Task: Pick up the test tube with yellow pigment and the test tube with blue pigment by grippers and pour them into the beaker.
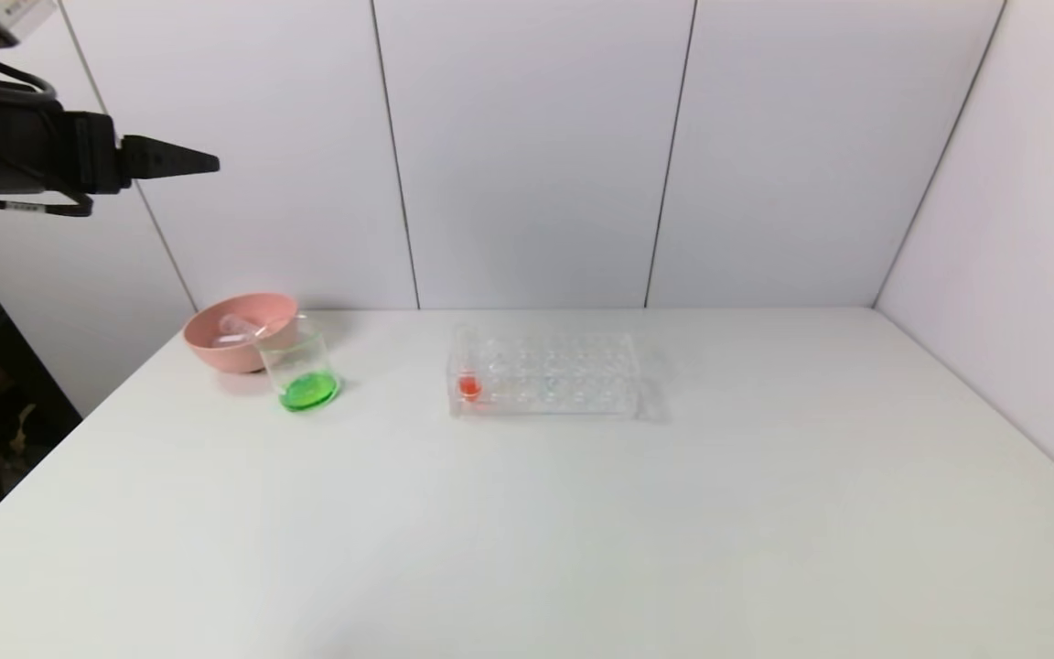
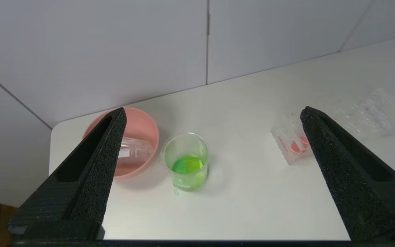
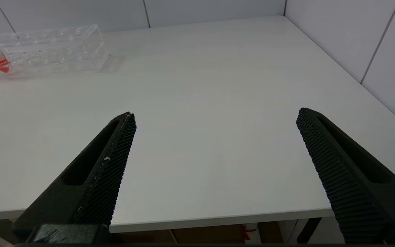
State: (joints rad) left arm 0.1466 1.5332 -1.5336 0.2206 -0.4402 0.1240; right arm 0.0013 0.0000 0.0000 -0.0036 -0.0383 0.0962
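While both grippers hang empty, jaws apart, left gripper upper left is high clear of green-filled beaker beside pink bowl.

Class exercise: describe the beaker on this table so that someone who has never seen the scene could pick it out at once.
Find the pink bowl at the far left of the white table. The beaker stands right beside it, on the side towards the clear tube rack. It is the only clear glass cup, and it alone holds green liquid.
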